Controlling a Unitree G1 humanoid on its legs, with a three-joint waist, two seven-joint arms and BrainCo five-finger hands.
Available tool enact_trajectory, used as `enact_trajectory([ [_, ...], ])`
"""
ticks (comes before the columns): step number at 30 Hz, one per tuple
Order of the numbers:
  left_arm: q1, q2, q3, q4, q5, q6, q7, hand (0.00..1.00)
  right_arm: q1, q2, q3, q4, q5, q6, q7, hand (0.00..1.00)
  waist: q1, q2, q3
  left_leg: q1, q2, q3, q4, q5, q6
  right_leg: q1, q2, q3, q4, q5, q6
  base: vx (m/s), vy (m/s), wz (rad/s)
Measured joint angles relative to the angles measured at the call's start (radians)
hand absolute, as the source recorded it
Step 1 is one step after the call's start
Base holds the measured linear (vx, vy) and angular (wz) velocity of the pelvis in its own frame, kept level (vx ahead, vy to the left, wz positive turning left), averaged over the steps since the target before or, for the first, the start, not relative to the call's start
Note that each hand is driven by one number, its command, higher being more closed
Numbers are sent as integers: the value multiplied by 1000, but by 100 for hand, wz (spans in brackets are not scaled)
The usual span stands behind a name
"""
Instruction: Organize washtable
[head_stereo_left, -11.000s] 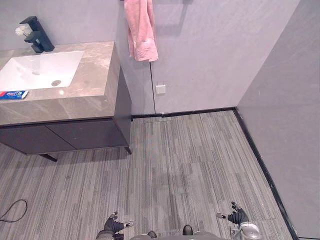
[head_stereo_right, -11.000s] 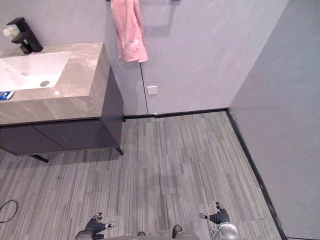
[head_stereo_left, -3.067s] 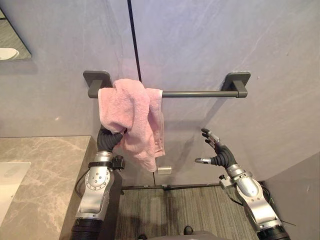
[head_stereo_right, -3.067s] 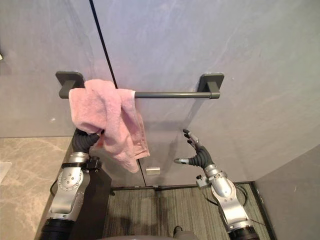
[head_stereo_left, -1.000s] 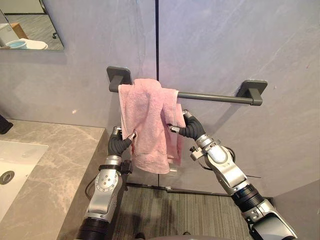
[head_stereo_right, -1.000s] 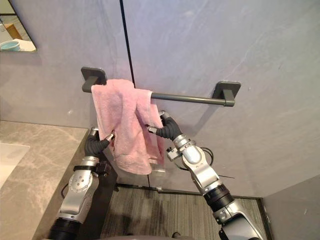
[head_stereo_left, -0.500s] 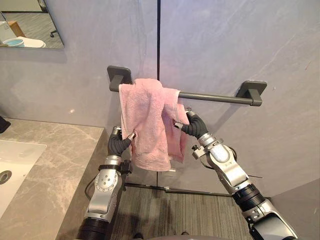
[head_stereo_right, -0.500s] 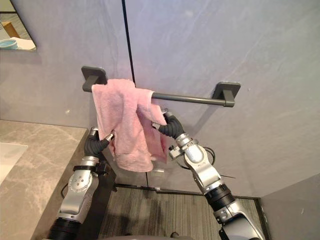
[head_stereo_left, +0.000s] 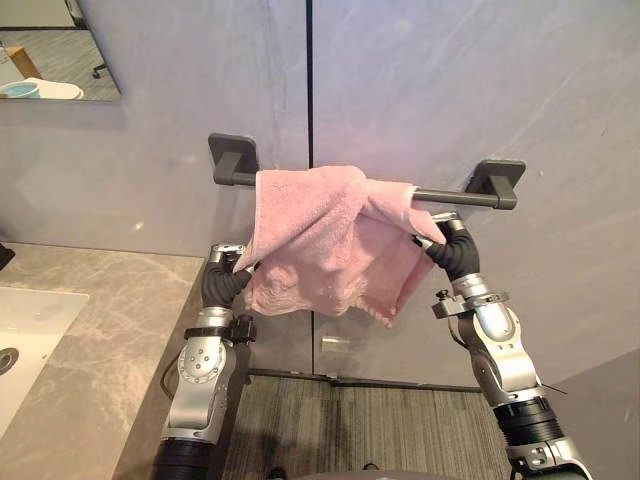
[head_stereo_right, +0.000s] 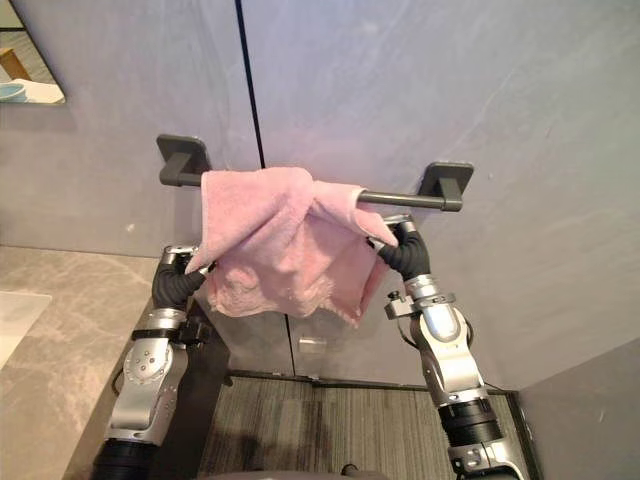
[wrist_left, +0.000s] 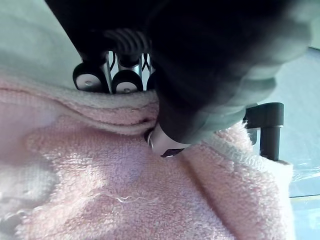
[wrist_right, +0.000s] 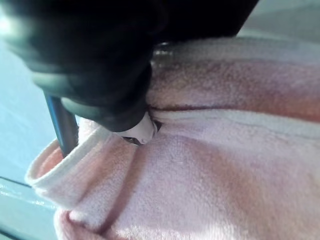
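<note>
The left and right eye views sit side by side on the head and face the grey wall (head_stereo_left: 500, 90), near enough that both raised arms reach it. They share the towel rail (head_stereo_left: 440, 194), the pink towel (head_stereo_left: 330, 240) draped over it, the left hand (head_stereo_left: 225, 278) and right hand (head_stereo_left: 455, 250) gripping the cloth's two sides, the marble counter (head_stereo_left: 90, 330) and a mirror (head_stereo_left: 50, 70) corner. The right eye view frames it all from slightly further right. The left wrist view looks along its own fingers (wrist_left: 125, 80) from very close, with towel just past the fingertips and a rail bracket (wrist_left: 270, 130) beyond the thumb. The right wrist view is equally close, with towel against its thumb (wrist_right: 140, 131) and the rail bar just beside it.
</note>
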Motion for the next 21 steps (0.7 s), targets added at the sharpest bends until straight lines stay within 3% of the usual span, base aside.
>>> enact_trajectory([
  [10,0,-25,3,-23,-23,-3,-20,100,22,26,-75,-14,48,0,17,100,-4,17,11,1,1,10,1,-3,-4,1,2,4,-5,0,0,0,0,0],
  [21,-1,-68,42,-23,-100,-3,-21,100,47,73,-78,-11,75,0,19,100,-5,24,35,6,1,11,1,-10,-4,4,2,9,-6,-1,1,-3,0,-2],
])
